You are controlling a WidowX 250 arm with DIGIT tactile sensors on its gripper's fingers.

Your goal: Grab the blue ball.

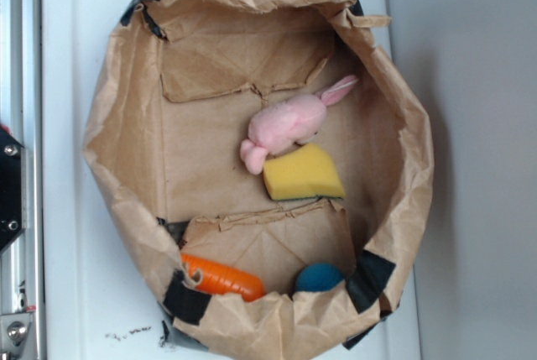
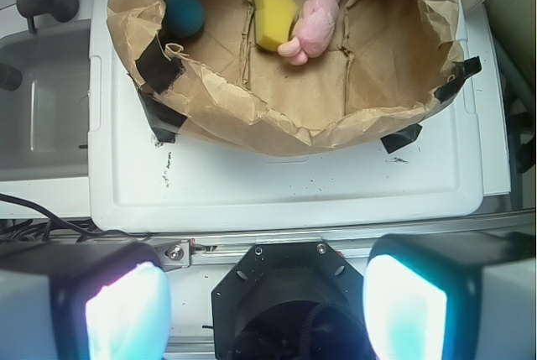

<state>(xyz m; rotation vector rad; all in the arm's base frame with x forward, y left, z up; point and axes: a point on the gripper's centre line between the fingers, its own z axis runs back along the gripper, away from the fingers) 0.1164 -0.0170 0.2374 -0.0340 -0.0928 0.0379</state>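
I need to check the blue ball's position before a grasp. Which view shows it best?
The wrist view: the blue ball shows almost whole against the paper bag's wall. The exterior view has its lower part hidden behind the bag's rim.

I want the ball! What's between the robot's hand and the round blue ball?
In the wrist view: bare white tray, then the brown paper bag's crumpled wall.

The hand (image 2: 267, 301) is showing only in the wrist view, hanging at the bottom edge with its two fingers (image 2: 126, 310) spread wide apart. Nothing is sitting between them. Both pads are glowing pale blue-white, and a black bracket on the metal frame beyond is showing between them.
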